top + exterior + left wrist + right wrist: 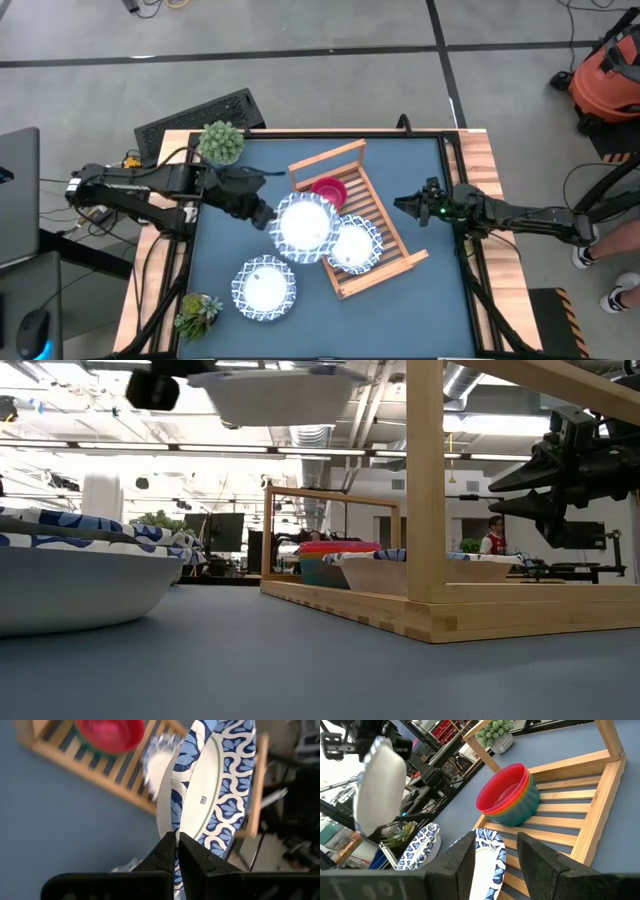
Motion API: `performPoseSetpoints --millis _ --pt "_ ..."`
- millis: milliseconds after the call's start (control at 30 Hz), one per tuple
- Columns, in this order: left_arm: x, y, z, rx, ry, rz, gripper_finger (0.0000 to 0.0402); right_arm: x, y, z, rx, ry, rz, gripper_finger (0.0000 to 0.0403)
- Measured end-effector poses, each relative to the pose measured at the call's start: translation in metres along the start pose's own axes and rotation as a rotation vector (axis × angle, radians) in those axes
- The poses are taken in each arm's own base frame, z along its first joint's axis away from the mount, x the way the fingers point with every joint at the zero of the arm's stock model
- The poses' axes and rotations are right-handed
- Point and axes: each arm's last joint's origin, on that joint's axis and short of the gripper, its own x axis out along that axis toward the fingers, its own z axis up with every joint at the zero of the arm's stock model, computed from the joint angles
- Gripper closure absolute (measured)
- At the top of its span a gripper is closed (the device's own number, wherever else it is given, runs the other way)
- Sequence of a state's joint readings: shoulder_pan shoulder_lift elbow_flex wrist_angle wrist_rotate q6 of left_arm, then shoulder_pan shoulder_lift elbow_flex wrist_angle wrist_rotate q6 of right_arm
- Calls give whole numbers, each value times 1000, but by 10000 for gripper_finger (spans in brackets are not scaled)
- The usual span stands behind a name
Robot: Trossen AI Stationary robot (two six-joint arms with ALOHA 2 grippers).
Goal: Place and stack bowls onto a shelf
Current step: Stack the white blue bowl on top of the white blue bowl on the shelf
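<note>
A blue-topped table (220, 250) seen from above carries a light wooden slatted shelf (385, 215), lying at an angle near the middle. At the shelf's far end sits a stack of small plastic bowls (329, 190) with the red one on top; the right wrist view shows orange and teal rims nested beneath it. A white dish with a blue-patterned rim (353, 246) rests on the slats at the nearer end.

The left pincer (262, 215) is pinched shut on the rim of a second blue-patterned dish (304, 226), holding it in the air over the shelf's left edge, between the bowl stack and the dish on the slats. In the left wrist view the two dark fingers (162, 855) grip the rim of this dish edge-on. A third blue-patterned dish (265, 286) lies on the table in front of the shelf, apart from it.

The right pincer (410, 205) hovers just off the shelf's right side, its fingers spread apart and holding nothing.

Two small potted plants stand on the left side of the table: one (221, 142) at the far corner, another (198, 312) at the near corner.
</note>
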State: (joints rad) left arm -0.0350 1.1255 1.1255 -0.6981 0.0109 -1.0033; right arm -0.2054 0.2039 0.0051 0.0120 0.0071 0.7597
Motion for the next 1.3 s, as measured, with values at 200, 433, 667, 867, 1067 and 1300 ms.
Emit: performPoseSetpoints --millis 200,433,667,867,1067,1300 --pt "16 -2 18 -28 -104 -20 401 0 0 0 0 -1 0 232" --pt "59 -9 27 18 -88 -79 401 1 -1 -1 1 9 -10 232" --pt "101 -5 30 35 -50 -69 401 2 -1 -2 1 19 -19 232" --pt "129 0 27 41 16 -78 401 2 -2 -2 1 25 -24 232" --pt "151 6 25 37 56 -66 401 2 -2 -2 0 25 -24 232" --pt "154 8 30 23 40 -72 401 2 -2 -2 0 24 -24 232"
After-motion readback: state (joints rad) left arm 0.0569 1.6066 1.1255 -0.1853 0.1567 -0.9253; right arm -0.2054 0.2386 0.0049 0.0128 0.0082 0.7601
